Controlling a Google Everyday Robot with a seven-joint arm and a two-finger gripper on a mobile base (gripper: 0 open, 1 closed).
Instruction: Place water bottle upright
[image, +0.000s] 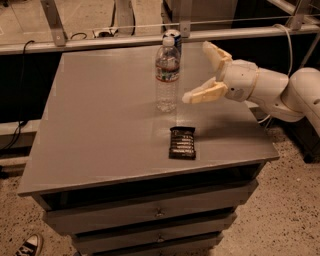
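Note:
The water bottle (166, 75), clear ribbed plastic with a white cap and a label band near the neck, stands upright on the grey table (100, 125) toward the back middle. My gripper (200, 70) is to the right of the bottle, apart from it, with its cream fingers (204, 92) spread open and nothing between them. A blue soda can (173, 38) stands just behind the bottle, mostly hidden by it.
A dark snack packet (182, 142) lies flat on the table in front of the bottle. A metal rail (150, 37) runs along the table's back edge. Drawers sit under the tabletop. A shoe (28, 246) is on the floor at lower left.

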